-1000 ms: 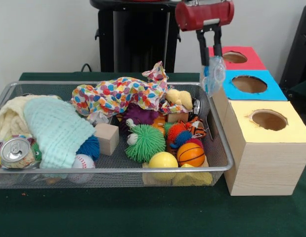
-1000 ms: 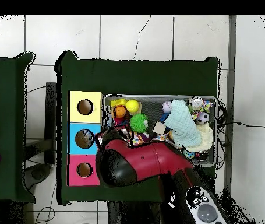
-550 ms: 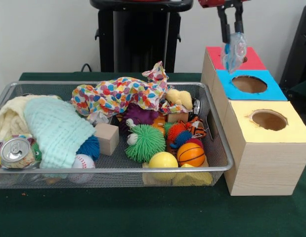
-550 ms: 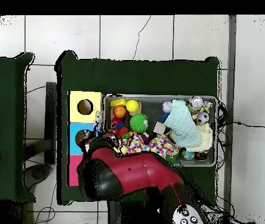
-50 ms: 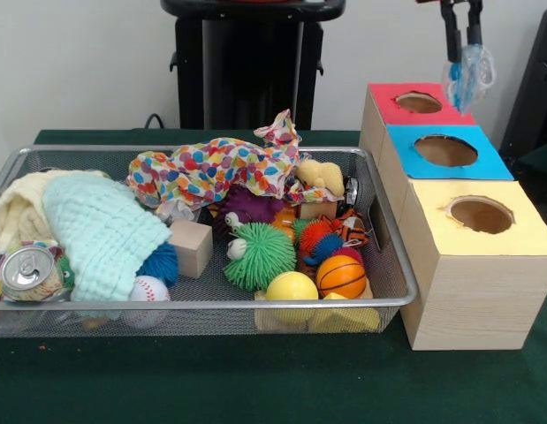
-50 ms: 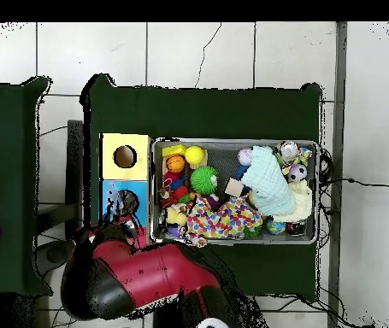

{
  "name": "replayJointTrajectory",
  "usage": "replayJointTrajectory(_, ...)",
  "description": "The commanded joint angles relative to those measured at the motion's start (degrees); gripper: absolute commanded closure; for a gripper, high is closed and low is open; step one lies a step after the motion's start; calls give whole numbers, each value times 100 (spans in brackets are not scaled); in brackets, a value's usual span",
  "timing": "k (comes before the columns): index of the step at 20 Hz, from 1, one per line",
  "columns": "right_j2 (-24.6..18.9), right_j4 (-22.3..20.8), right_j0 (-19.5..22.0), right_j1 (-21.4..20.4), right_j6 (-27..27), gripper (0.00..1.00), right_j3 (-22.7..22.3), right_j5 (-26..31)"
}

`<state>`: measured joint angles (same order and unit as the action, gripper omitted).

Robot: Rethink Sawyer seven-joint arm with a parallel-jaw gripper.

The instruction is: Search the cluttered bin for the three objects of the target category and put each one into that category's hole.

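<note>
- Clear, crinkled plastic wrapper [image 5: 468, 74] with a blue tint hangs pinched between the two dark fingers of the gripper [image 5: 461, 55], which are drawn narrow on its top edge.
- Seen from the front, the gripper comes down at the top right corner, and the wrapper dangles above and just right of the red box's hole [image 5: 419, 102], clear of the box top.
- Half a second ago the wrapper hung lower and further left, in front of the red hole; a second ago it was lower again, beside the mesh bin's right end. It has been carried up and to the right.
- From overhead the red arm [image 6: 138, 282] now covers the red box, whereas before it lay across the bin's edge; the yellow box's hole [image 6: 125, 156] shows clear.
- Wire mesh bin [image 5: 392, 256] holds its clutter as before: spotted cloth [image 5: 216, 168], mint towel [image 5: 101, 231], green spiky ball [image 5: 258, 255], yellow ball [image 5: 292, 286], small basketball [image 5: 341, 276], baseball [image 5: 148, 289], wooden block [image 5: 193, 246] and a drinks can [image 5: 26, 268] at the left end.
</note>
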<state>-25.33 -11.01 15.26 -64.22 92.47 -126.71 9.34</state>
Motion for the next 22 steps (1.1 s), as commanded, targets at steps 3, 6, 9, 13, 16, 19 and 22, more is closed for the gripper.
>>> replayJointTrajectory(3,1226,114,-712,577,1529,100,-295,-691)
replayJointTrajectory(6,1539,110,-967,826,1445,100,-231,-886)
replayJointTrajectory(9,1690,133,-1058,1015,1358,100,-192,-1054)
replayJointTrajectory(13,1825,80,-1094,1254,1241,100,-120,-1332)
replayJointTrajectory(16,1780,-29,-971,1313,1133,100,-138,-1462)
replayJointTrajectory(19,1890,-138,-979,1387,1032,100,-110,-1658)
replayJointTrajectory(22,2010,-263,-1013,1384,880,100,-21,-1825)
